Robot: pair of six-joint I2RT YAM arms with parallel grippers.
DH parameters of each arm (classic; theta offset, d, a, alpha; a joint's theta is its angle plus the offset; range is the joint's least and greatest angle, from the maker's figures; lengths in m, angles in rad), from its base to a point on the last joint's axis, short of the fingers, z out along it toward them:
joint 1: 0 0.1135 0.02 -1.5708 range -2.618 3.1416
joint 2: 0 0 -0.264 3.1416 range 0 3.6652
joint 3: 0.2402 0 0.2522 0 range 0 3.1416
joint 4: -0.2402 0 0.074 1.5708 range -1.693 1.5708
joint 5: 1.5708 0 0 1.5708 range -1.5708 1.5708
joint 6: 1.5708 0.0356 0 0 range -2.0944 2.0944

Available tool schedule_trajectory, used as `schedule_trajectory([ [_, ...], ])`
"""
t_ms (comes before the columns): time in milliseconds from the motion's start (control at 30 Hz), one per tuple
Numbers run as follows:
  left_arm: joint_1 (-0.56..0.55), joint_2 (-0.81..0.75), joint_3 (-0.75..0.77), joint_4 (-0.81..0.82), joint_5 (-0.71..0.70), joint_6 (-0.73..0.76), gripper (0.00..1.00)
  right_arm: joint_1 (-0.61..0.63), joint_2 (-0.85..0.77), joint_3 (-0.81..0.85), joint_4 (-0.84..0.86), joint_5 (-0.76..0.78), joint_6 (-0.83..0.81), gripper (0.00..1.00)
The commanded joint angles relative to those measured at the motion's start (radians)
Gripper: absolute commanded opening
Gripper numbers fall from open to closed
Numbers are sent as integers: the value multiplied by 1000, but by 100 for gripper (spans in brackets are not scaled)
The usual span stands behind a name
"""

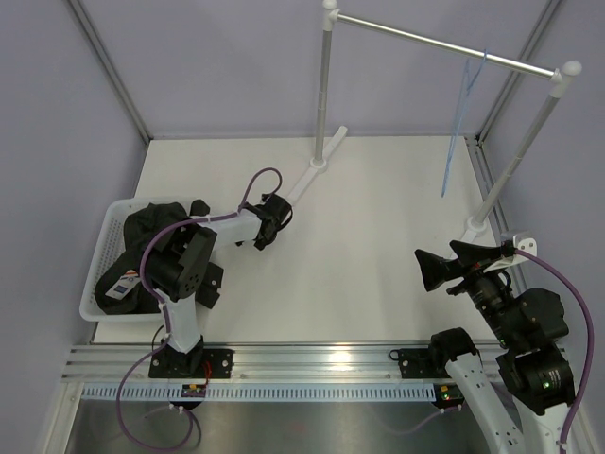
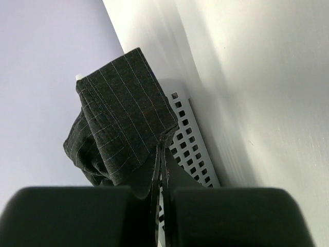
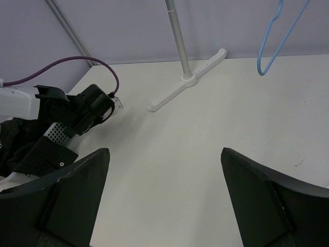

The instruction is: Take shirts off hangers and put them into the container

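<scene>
**In the basket at the left edge**

Finds the black shirt (image 1: 151, 232) heaped in the white basket (image 1: 92, 301) at the tabletop's left edge. Shows the left gripper (image 1: 267, 227) nearby, fingers pressed together on the edge of the dark cloth. Shows the right gripper (image 1: 427, 270) near the right edge, spread wide and empty. Has the blue hanger (image 1: 463, 123) hanging from the rail (image 1: 444, 45) above the far right corner.

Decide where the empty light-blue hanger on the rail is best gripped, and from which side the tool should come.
Probably its lowest corner: the hanger dangles free below the rail, and that corner has nothing around it. Come from the near side with the open right tool, jaws set across the thin wire so it cannot slip through.
</scene>
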Motion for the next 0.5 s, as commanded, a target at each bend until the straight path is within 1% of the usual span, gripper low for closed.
schedule_trajectory([
  [0,-2,-57,-10,9,-24,3,0,18,-12,-1,44,17,-18,99],
  [133,-2,-86,-7,4,-36,0,0,20,-14,1,41,19,-18,99],
  [233,-2,-151,13,-6,-67,-12,0,22,-14,2,40,20,-18,100],
  [333,4,-261,31,-5,-116,-12,0,22,-15,2,40,20,-18,99],
  [467,59,-442,63,-5,-173,-33,0,22,-15,4,40,19,-18,100],
])
